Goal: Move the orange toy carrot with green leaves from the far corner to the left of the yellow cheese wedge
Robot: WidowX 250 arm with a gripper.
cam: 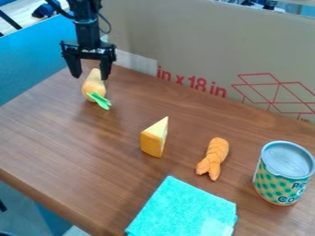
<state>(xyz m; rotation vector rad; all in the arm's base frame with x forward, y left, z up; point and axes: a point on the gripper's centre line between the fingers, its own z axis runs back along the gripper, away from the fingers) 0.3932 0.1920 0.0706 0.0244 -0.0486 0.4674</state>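
- Gripper (91, 77): located at the upper left of the view, pointing down over the far left part of the surface (80, 138). Condition: open, its two fingers spread well apart, with nothing clamped between them.
- Toy vegetable (94, 87): tan and rounded, with green leaves (99, 100) pointing toward the camera. It lies at the gripper, its narrow far end showing between the two fingers. Contact with the fingers cannot be determined from this angle.
- Cheese wedge (154, 139): yellow-orange, near the middle of the surface, well apart from the gripper. A paler face is turned toward the right, and the pointed end is uppermost in the view.
- Braided orange piece (214, 157): lies to the right of the cheese wedge, apart from it, its split end toward the camera.
- Can (274, 186): upright near the right edge of the view, with a grey top and a green-patterned label.
- Turquoise cloth (175, 207): laid flat at the near side of the surface, in front of the cheese wedge and the orange piece, with a paler patch near its lower right corner.
- Surroundings: a cardboard panel (190, 41) with red markings stands along the far side; a blue panel (31, 64) stands at the left.
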